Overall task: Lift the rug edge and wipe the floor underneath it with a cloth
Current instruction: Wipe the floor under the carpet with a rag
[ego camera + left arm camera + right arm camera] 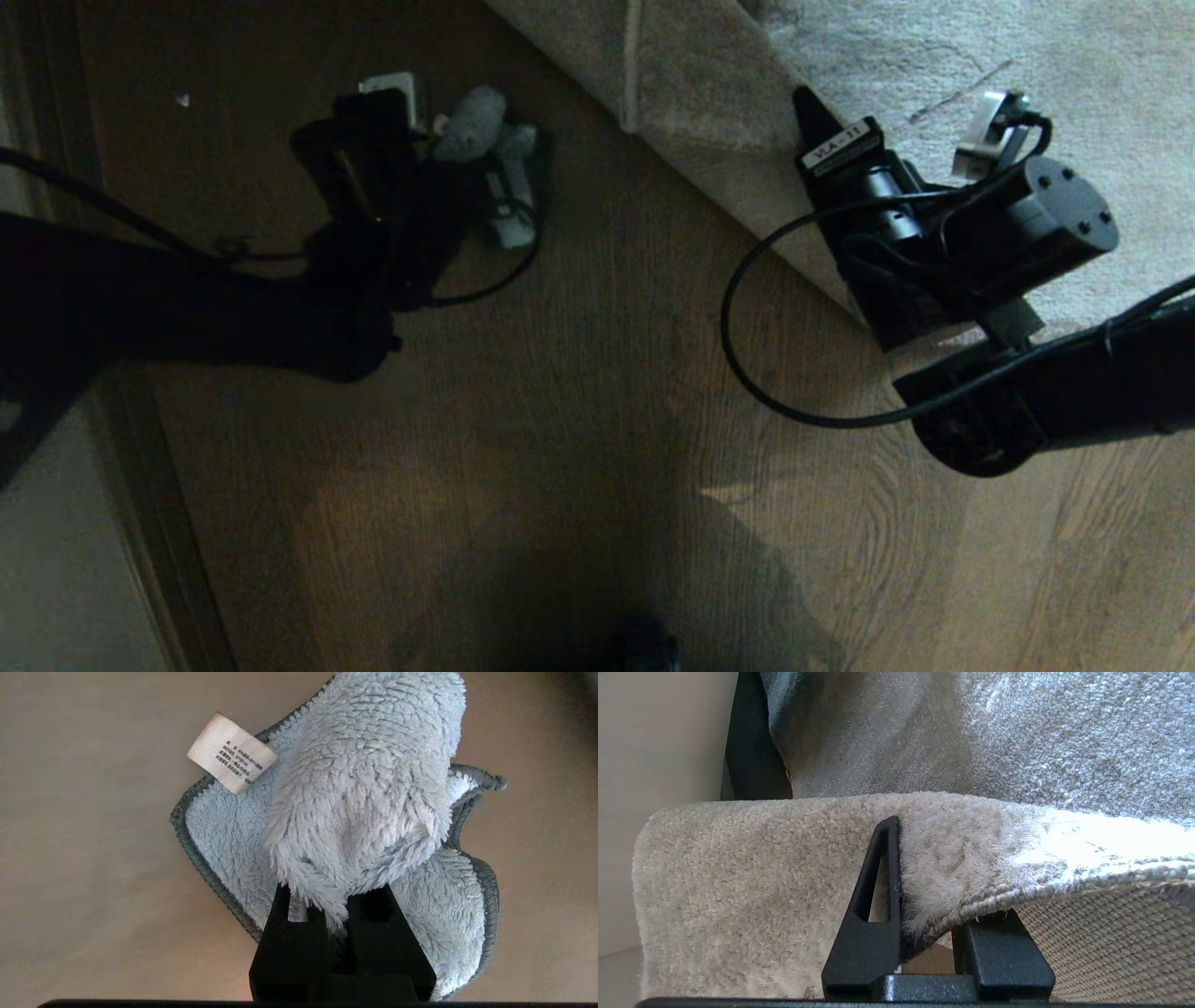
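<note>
The brown wood-grain plank floor (579,420) fills the near part of the head view, and it lies partly in dark shadow. No container is in view.

On the robot's right side, the black right gripper (924,947) is pinching the rug edge (952,905), the border of a large light grey short-pile rug. One finger (878,896) lies against the pile side and the other finger (994,942) is under the woven beige backing, so the border sits between them. The edge is raised off the floor and the rug is folded back on itself there; in the head view this lifted border (709,131) runs as a slanted strip from the top centre down toward the right gripper (817,121).

On the robot's left side, further from the camera, the black left gripper (334,910) is pressed together on the cloth (364,788), a small fuzzy pale blue-white rag with a grey stitched hem and a white label (232,752). The cloth hangs bunched from the fingers over bare floor (93,858). In the head view the cloth (476,126) is left of the lifted border and apart from it.
</note>
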Robot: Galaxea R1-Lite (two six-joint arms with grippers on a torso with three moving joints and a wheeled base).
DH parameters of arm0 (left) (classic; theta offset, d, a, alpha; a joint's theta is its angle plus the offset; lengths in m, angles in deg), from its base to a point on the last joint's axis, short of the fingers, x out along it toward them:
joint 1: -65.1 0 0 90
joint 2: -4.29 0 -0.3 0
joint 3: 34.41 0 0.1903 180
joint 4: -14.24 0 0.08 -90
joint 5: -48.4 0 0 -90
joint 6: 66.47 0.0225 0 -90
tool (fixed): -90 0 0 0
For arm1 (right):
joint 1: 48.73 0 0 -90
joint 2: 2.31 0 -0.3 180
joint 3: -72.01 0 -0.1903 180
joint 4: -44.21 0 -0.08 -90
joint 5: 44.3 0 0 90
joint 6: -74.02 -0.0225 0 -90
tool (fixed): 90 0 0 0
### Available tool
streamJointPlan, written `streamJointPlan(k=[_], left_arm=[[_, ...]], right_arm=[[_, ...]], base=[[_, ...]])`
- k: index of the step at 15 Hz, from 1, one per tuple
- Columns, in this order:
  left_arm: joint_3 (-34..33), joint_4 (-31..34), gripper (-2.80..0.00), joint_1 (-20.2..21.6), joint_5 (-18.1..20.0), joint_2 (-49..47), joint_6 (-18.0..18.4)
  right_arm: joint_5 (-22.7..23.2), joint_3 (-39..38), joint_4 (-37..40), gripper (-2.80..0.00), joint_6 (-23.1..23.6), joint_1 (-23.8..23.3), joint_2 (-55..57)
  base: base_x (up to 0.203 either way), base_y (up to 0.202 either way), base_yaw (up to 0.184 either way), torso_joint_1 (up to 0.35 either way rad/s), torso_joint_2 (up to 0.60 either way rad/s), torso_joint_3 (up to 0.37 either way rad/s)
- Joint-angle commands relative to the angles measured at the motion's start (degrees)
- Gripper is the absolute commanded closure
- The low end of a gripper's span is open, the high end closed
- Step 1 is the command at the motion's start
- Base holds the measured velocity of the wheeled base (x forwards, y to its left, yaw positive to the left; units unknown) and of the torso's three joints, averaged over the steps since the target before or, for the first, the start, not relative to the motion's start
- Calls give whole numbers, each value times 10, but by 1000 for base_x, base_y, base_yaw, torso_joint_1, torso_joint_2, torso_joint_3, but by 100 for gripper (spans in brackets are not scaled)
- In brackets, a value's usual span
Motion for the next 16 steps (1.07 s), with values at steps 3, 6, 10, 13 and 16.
streamJointPlan(k=[3, 6, 10, 13, 16], left_arm=[[-179, -28, 0, 2, -2, 108, 3], [-338, -32, 0, -16, -6, 198, 6], [-493, -27, 0, -127, -6, 279, 13], [-497, -19, 0, -176, -4, 245, 14], [-463, -18, 0, -201, -2, 189, 14]], right_arm=[[0, -9, -28, 0, -2, 1, -8], [0, -24, -28, 0, -2, 1, -15], [0, -29, -28, 0, -2, 0, -22], [-1, -34, -28, 0, -1, 0, -30], [-1, -35, -28, 0, -1, -1, -36]], base=[[0, 0, 0, 0, 0, 0], [0, 0, 0, 0, 0, 0], [0, 0, 0, 0, 0, 0], [0, 0, 0, 0, 0, 0], [0, 0, 0, 0, 0, 0]])
